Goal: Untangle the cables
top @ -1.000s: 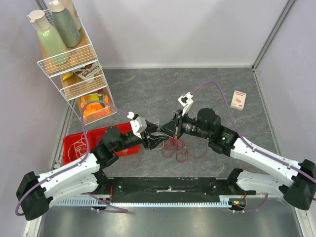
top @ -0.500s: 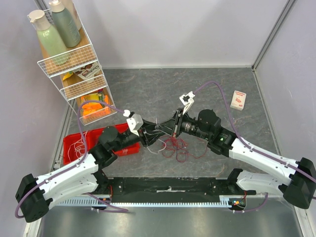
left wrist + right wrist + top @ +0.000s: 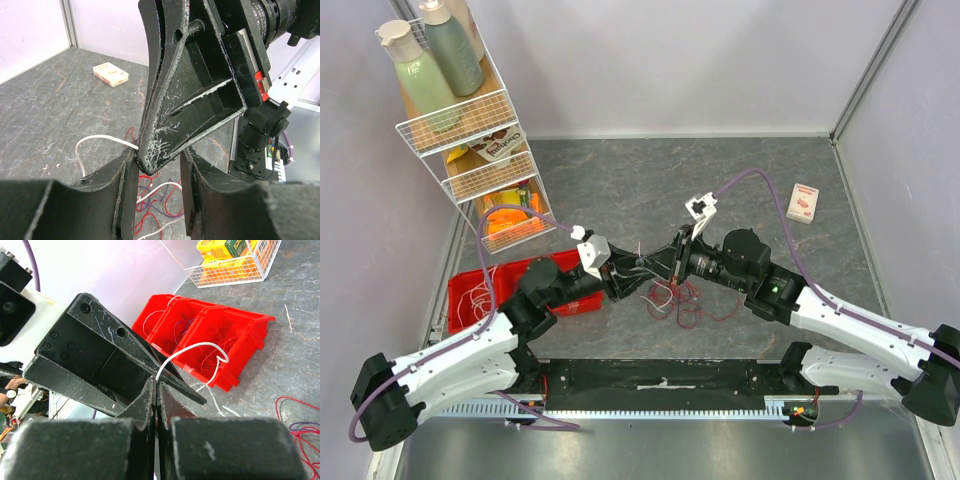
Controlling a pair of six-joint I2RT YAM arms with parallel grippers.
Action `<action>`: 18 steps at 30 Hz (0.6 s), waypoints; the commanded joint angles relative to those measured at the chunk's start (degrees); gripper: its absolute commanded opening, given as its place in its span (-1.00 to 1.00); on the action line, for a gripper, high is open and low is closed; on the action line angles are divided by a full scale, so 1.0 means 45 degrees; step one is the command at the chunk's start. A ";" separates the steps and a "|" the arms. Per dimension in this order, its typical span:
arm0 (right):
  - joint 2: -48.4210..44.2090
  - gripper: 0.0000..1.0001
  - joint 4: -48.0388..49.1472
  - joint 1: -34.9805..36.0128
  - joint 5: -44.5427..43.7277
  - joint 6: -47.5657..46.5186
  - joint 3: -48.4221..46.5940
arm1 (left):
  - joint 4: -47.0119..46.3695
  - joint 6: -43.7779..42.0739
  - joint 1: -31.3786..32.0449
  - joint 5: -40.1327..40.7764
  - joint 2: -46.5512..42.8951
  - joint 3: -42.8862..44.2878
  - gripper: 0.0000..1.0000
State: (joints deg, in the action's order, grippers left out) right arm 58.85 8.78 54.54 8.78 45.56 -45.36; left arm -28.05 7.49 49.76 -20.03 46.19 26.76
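Over the last second my left gripper (image 3: 157, 170) has narrowed its jaws, and both wrists have kept their meeting place above mid-table. The left jaws stand part open, straddling the tip of my right gripper (image 3: 156, 387); I cannot tell whether their pads touch anything. The right jaws are clenched on the white cable (image 3: 200, 346), which leaves the pinch, arcs up and curls back down. Just below and beyond, the red and purple cables (image 3: 685, 300) lie in a loose knot on the table (image 3: 620, 180), with white strands among them. Farther off, the red bin (image 3: 250, 335) holds more wire. Judged step: passing the white cable across so it can be pulled out. The next move calls for the left jaws to close on the cable alone, clear of my right fingertips, then for both grippers to draw apart slowly.
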 commanded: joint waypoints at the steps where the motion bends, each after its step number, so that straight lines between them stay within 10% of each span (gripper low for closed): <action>1: 0.0105 -1.00 0.0236 -0.0011 -0.0213 -0.0301 -0.0310 | -0.1246 0.0249 0.0154 -0.0802 0.0086 0.0458 -0.60; 4: 0.0125 -1.00 0.0763 0.0008 -0.0076 0.0050 -0.0056 | -0.1421 0.0465 0.0134 -0.0784 0.0047 0.0362 -0.22; 10: 0.0106 -1.00 0.0883 -0.0012 -0.0268 0.0188 0.0003 | -0.1403 0.0563 0.0134 -0.0275 -0.0031 0.0283 -0.09; 13: -0.0379 -1.00 0.0746 0.0008 -0.1183 0.0266 0.0197 | -0.1189 0.0642 0.0134 -0.0333 0.0047 0.0400 0.42; 18: -0.0832 -1.00 0.0452 -0.0011 -0.1814 0.0305 0.0257 | -0.1090 0.0524 0.0134 -0.0393 0.0047 0.0439 0.38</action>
State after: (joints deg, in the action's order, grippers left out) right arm 57.30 9.45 54.52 4.69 46.74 -44.38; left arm -30.20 9.06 50.02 -20.67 46.46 26.89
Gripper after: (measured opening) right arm 0.006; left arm 0.716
